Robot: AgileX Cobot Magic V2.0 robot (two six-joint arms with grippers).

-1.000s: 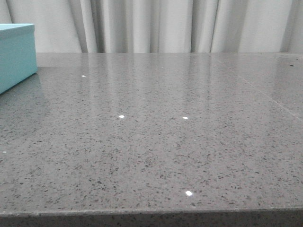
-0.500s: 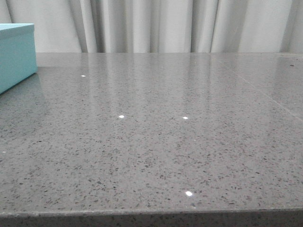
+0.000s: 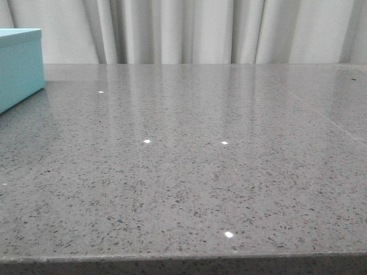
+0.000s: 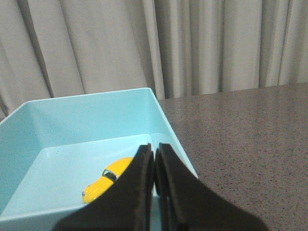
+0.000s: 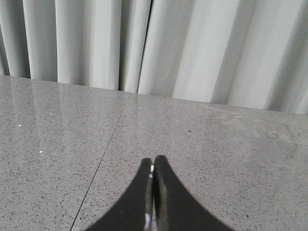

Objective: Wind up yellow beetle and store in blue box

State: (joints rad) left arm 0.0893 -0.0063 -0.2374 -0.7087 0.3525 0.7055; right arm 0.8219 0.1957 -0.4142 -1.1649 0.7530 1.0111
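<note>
The yellow beetle (image 4: 103, 184) lies on the floor of the open blue box (image 4: 86, 127) in the left wrist view, partly hidden behind my left fingers. My left gripper (image 4: 154, 150) is shut and empty, held above the box's near right corner. The front view shows only a corner of the blue box (image 3: 20, 66) at the far left edge of the table, with neither arm in it. My right gripper (image 5: 153, 162) is shut on nothing, hovering over bare grey tabletop away from the box.
A speckled grey stone table (image 3: 189, 166) with a seam line (image 5: 103, 159) carries the box. Pale pleated curtains (image 3: 189, 28) hang behind its far edge. The table's front edge (image 3: 183, 259) runs along the bottom of the front view.
</note>
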